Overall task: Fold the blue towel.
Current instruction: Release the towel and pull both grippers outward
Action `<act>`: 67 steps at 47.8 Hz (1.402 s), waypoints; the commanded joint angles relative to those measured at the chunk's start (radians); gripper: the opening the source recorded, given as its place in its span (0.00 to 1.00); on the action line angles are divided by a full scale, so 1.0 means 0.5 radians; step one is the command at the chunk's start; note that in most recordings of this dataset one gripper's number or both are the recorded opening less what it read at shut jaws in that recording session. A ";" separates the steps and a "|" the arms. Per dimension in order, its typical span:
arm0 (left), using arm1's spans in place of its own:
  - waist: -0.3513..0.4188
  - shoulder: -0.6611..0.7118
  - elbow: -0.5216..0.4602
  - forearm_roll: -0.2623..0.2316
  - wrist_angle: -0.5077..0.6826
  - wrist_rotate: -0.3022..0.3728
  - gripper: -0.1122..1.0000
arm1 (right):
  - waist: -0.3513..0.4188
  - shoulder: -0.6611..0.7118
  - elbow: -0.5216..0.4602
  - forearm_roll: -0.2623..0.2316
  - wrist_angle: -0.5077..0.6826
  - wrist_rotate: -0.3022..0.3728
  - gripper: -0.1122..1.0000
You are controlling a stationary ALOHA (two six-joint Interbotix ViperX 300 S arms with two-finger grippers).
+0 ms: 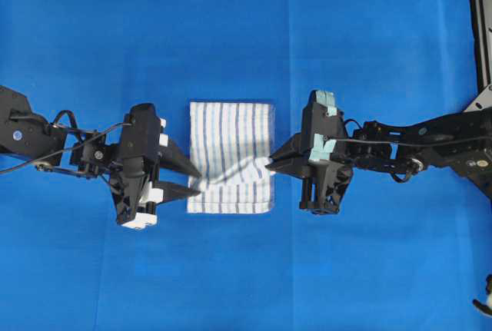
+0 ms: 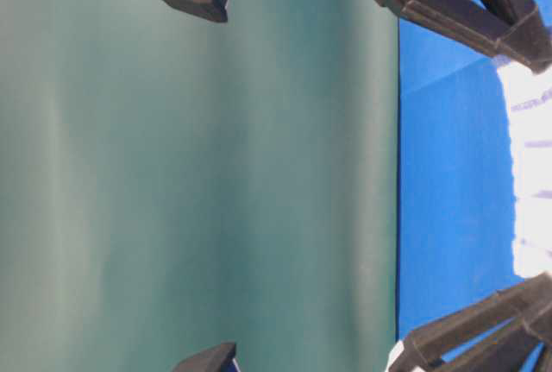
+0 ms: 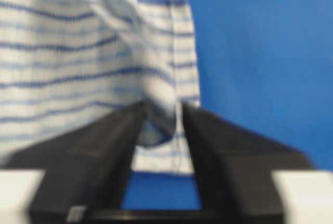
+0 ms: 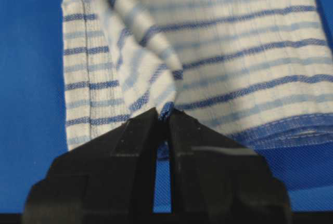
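Between my two tools, on the solid-blue sheet (image 1: 246, 31) covering the worktop, lies the folded white woven towel with thin blue stripes (image 1: 231, 143). My left tool (image 1: 192, 181) sits at its left edge, jaws parted, a raised fold of cloth standing loosely between them. My right tool (image 4: 165, 116) is nearly pressed together, pinching a lifted corner at the right edge.

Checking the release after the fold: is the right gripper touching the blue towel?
Touching. The right wrist view shows a raised corner of the blue towel pinched between the right gripper's fingers.
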 commanded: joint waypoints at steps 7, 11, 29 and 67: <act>0.031 -0.046 0.018 -0.006 0.003 0.006 0.73 | 0.025 -0.028 -0.040 0.000 -0.006 0.000 0.65; 0.052 -0.083 0.046 -0.003 0.034 0.012 0.80 | 0.025 -0.034 -0.034 0.000 -0.006 -0.003 0.85; 0.061 -0.430 0.150 0.009 0.144 0.043 0.80 | 0.025 -0.273 0.061 -0.012 -0.012 -0.061 0.91; 0.110 -1.832 0.724 0.012 0.423 0.301 0.80 | -0.028 -1.666 0.706 -0.015 0.092 -0.479 0.91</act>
